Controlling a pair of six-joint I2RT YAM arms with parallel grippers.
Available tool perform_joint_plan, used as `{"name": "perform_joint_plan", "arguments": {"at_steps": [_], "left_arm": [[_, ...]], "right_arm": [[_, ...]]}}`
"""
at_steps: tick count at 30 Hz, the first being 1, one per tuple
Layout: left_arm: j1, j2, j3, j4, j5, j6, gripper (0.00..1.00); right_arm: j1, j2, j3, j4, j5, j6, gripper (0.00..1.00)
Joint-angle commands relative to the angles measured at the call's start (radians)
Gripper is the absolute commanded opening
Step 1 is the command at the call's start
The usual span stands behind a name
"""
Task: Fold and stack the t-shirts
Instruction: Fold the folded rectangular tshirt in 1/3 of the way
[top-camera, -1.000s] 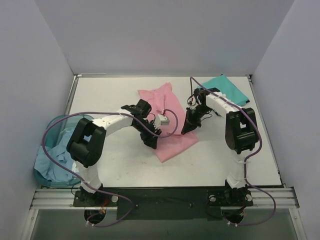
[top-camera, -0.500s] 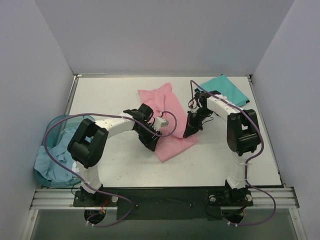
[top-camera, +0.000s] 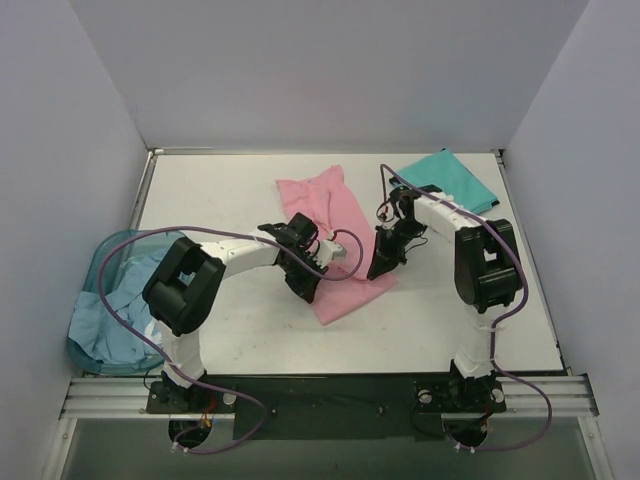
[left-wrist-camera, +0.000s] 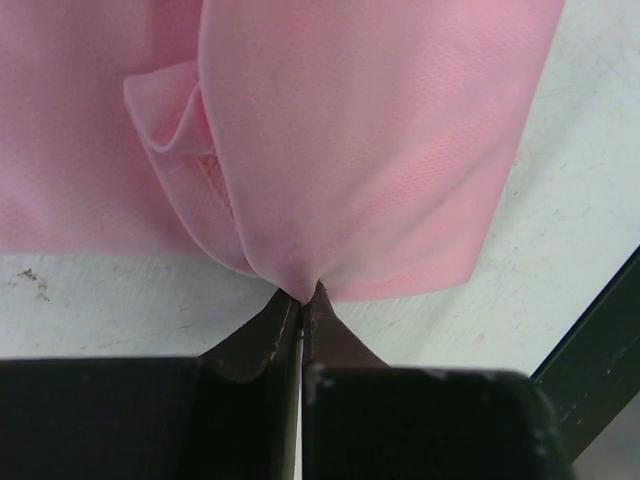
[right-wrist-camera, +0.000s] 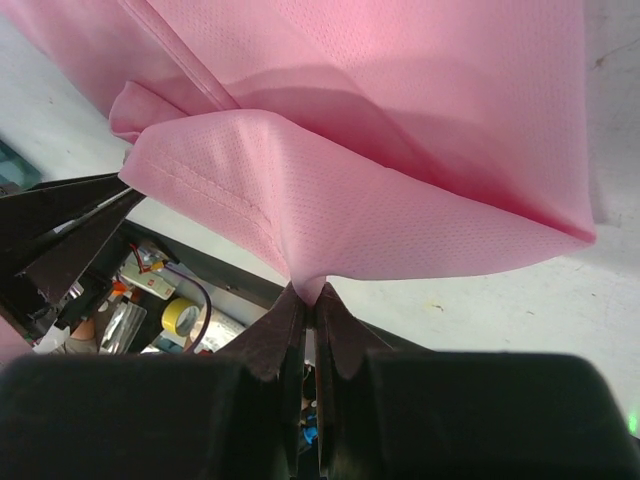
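The pink t-shirt (top-camera: 330, 215) lies partly folded in the middle of the table. My left gripper (top-camera: 305, 290) is shut on its left edge (left-wrist-camera: 290, 270), the cloth pinched to a point between the fingertips. My right gripper (top-camera: 378, 268) is shut on the right edge of the pink t-shirt (right-wrist-camera: 340, 200), which lifts off the table there. A teal t-shirt (top-camera: 452, 177) lies folded at the back right. A pale blue t-shirt (top-camera: 105, 325) hangs crumpled in and over the basket at the left.
The translucent blue basket (top-camera: 100, 260) sits at the left table edge. White walls close the table on three sides. Purple cables loop from both arms, the left one over the pink cloth. The right arm's body (top-camera: 482, 262) stands right of the pink shirt.
My left gripper came down onto the pink shirt's left edge and shut on it. The right gripper stayed shut on the right edge and shifted only slightly.
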Motion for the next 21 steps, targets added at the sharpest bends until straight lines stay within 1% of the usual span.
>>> {"name": "perform_joint_plan", "arguments": {"at_steps": [1, 5, 8, 11, 13, 16, 21], "left_arm": [[0.004, 0.031, 0.030, -0.001, 0.024, 0.004, 0.00], [0.002, -0.014, 0.058, -0.038, -0.022, 0.045, 0.00], [-0.007, -0.061, 0.107, -0.081, -0.058, 0.129, 0.00], [-0.013, -0.078, 0.161, -0.099, -0.060, 0.210, 0.00], [-0.011, -0.064, 0.210, -0.107, -0.056, 0.244, 0.00], [0.012, -0.034, 0.231, -0.087, -0.074, 0.271, 0.00], [0.074, 0.009, 0.299, -0.059, -0.120, 0.309, 0.00]], "right_arm": [[-0.008, -0.063, -0.007, -0.033, 0.004, -0.013, 0.00], [-0.023, -0.087, -0.013, -0.033, 0.015, -0.013, 0.00], [-0.042, -0.107, -0.005, -0.033, 0.018, -0.015, 0.00], [-0.054, -0.112, 0.021, -0.033, 0.018, -0.016, 0.00], [-0.062, -0.103, 0.048, -0.032, 0.027, -0.013, 0.00], [-0.066, -0.091, 0.097, -0.006, 0.041, 0.008, 0.00], [-0.069, -0.003, 0.193, 0.011, 0.021, 0.027, 0.00]]}}
